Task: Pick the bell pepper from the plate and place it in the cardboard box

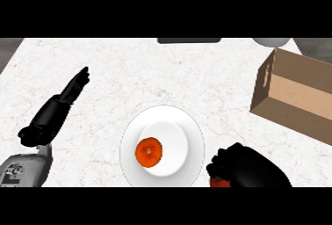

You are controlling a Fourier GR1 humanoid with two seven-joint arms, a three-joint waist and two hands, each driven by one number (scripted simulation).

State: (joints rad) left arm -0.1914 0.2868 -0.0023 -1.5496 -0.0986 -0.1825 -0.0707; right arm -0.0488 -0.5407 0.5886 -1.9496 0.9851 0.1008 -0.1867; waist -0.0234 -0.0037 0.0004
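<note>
White marble counter [97, 57], faintly veined, carries a glossy round plate [131, 132] with a sunken middle. The pepper [149, 151] lies in that hollow, round and orange-red, paler at its centre. The right hand [250, 169] sits just beside the plate's lower right rim, partly cut off. A red patch under it is too hidden to name, and its grip cannot be told. The left hand [73, 90] rests at the left, fingers straight. The brown box [292, 88] is cut off at the right.
</note>
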